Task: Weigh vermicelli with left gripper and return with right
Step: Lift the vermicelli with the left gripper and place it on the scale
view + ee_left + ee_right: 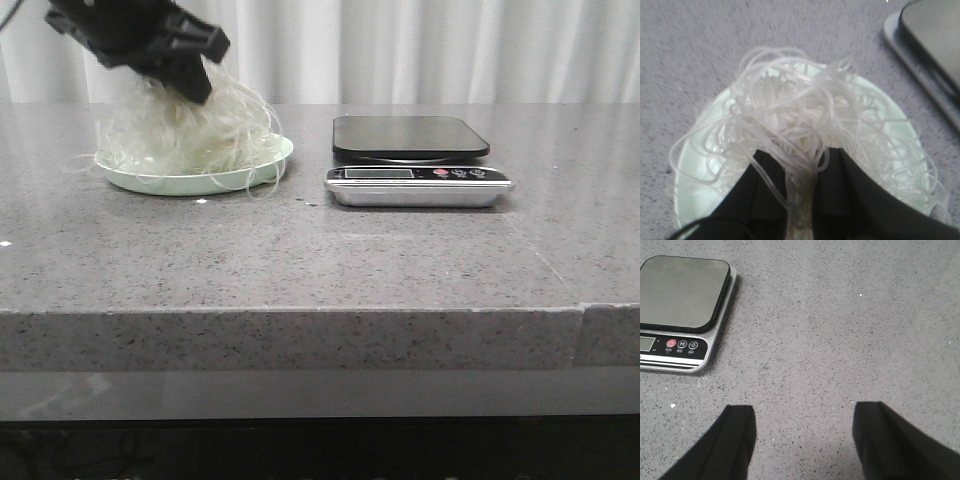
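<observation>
- The left gripper [190, 75], black, reaches down from the upper left corner into the top of the vermicelli [185, 130].
- The vermicelli is a fluffy whitish heap on a pale green plate [275, 157] at the far left of the grey speckled table [320, 260]; stray loops hang over the plate's rim.
- To the right of the plate, apart from it, stands a silver kitchen scale [418, 160] with a dark platform and a front display panel.
- White curtains [430, 50] hang behind.
</observation>
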Controlling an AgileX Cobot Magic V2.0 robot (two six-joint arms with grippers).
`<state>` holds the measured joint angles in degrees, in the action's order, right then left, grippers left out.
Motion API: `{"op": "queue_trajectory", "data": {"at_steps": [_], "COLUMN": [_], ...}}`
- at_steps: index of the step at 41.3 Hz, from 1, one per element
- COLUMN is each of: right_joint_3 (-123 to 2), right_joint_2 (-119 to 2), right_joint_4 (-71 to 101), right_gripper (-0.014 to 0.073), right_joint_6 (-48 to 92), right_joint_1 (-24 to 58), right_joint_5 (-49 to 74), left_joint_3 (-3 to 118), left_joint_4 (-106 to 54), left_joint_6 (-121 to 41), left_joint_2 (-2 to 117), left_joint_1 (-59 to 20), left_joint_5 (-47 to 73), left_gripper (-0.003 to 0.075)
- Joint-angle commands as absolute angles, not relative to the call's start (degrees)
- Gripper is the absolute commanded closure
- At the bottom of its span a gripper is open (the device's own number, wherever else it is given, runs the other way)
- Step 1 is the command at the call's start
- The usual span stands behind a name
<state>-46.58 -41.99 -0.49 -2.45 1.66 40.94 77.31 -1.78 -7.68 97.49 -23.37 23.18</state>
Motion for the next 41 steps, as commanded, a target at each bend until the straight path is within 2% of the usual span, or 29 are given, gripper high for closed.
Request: {"op": "queue_trajectory", "data": {"at_steps": [1,14,30,41], "right_joint_3": [-48.4,-48.4,-48.4,-48.4], "right_joint_2": [-42.3,-42.3,-42.3,-42.3], "right_joint_4": [-1.2,-1.2,-1.2,-1.2], "right_gripper": [0.0069,0.0069,0.0069,0.0069], "right_joint_6": [-1.9,-1.9,-1.9,-1.9], "right_joint_1": [1.4,1.4,1.4,1.4], "right_joint_5": [37.7,37.7,37.7,37.7], "left_joint_3": [80.7,92.4,109.8,113.3], "left_joint_4": [-2.0,-2.0,-2.0,-2.0], "left_joint_6": [-7.7,-7.7,-7.7,-7.7], "left_joint_2": [92.0,92.6,105.5,113.5], "left_joint_1": [-23.7,-30.4,-39.1,-40.0], "left_joint_5": [19.0,20.4,19.5,19.6], "left_gripper": [0.0579,0.0579,0.0578,0.0578]}}
